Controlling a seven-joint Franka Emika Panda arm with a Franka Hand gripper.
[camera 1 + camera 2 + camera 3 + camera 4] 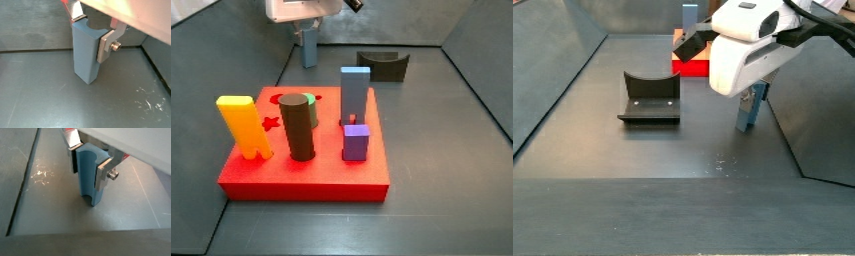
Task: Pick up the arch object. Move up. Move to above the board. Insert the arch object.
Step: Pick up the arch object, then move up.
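The arch object (pixel 85 55) is a slim grey-blue upright piece with a curved notch in its end (pixel 88 183). Its lower end is down at the grey floor. My gripper (pixel 92 34) is shut on its upper part in both wrist views, one dark pad and one silver plate pressed to opposite sides (pixel 88 167). In a side view the gripper (pixel 306 30) and arch object (pixel 307 48) are at the far end, beyond the red board (pixel 305 172). In a side view the arch object (pixel 751 108) hangs under the white gripper body (pixel 754 92), with the board (pixel 691 67) behind.
On the board stand a yellow piece (pixel 242 125), a brown cylinder (pixel 298 125), a wider blue block (pixel 356 95) and a purple block (pixel 356 142). A dark block with a curved hollow (pixel 382 65) lies on the floor (pixel 649 100). Grey walls close the workspace in.
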